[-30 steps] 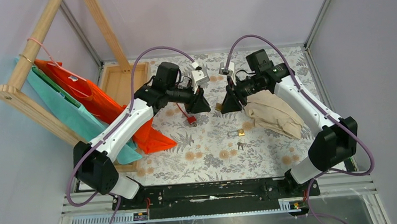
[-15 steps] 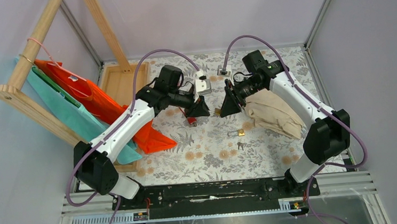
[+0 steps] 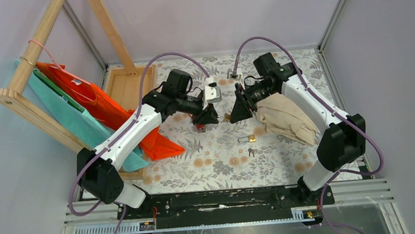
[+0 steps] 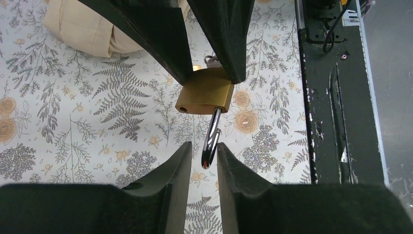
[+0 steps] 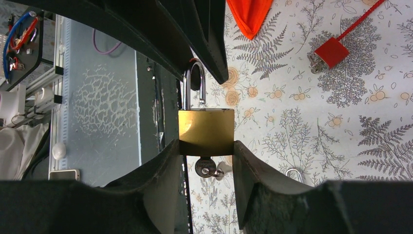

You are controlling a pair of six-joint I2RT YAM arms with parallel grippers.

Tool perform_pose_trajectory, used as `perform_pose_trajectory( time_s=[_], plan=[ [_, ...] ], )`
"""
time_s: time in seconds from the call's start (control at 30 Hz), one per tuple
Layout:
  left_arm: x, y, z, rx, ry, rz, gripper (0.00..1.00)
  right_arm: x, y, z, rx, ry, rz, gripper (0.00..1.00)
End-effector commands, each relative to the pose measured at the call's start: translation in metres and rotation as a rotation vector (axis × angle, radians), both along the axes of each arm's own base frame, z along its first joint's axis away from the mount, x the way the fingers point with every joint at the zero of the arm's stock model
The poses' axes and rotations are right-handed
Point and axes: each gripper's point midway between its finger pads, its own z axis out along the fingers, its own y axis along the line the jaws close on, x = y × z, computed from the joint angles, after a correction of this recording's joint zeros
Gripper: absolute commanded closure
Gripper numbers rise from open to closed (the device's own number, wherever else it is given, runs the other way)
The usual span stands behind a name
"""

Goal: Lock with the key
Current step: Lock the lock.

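Jaws of the left gripper [image 4: 203, 146] stand narrowly apart, straddling the free end of the steel shackle [image 4: 211, 139], which has one leg out of a brass padlock [image 4: 204, 92]. Whether either finger touches the shackle cannot be told. To the right, the right gripper [image 5: 205, 145] is closed on that padlock's body, one finger on each side, with a small key [image 5: 207, 167] seated in its base. The red lock [image 5: 332, 52] lies on the patterned cloth [image 5: 302, 146] below the left gripper, its cable [image 5: 361, 21] trailing away, touched by neither gripper.
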Motion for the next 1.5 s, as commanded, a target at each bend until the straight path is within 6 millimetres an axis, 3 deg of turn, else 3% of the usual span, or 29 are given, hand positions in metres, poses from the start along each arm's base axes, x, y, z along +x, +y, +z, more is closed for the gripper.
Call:
perform_pose_trajectory(
  time_s=[0.0,0.2,0.33,0.63,0.83,0.97,1.2,1.47],
  plan=[
    [-0.003,0.002,0.005,-0.003,-0.032,-0.011,0.71,-0.001,0.006,0.020,0.058,-0.031,0.028,1.00],
    [-0.003,-0.001,0.010,-0.016,-0.030,-0.020,0.83,-0.002,0.007,0.020,0.063,-0.016,0.030,1.00],
    [-0.005,-0.004,0.013,-0.027,-0.010,-0.025,1.00,0.001,0.009,0.019,0.058,-0.011,0.020,0.98],
    [-0.007,-0.004,0.023,-0.070,0.058,0.040,1.00,0.006,0.006,0.025,0.041,-0.082,0.010,0.41],
    [-0.001,0.001,0.040,-0.145,0.137,0.104,1.00,0.007,0.004,0.043,0.053,-0.179,0.012,0.25],
    [0.002,0.000,0.043,-0.167,0.166,0.118,1.00,0.007,0.005,0.048,0.069,-0.193,0.005,0.24],
    [0.000,-0.004,0.048,-0.197,0.218,0.110,1.00,0.011,0.011,0.045,0.092,-0.175,0.000,0.37],
    [0.001,-0.006,0.045,-0.199,0.234,0.117,1.00,0.009,0.017,0.041,0.086,-0.182,0.024,0.68]
  ],
)
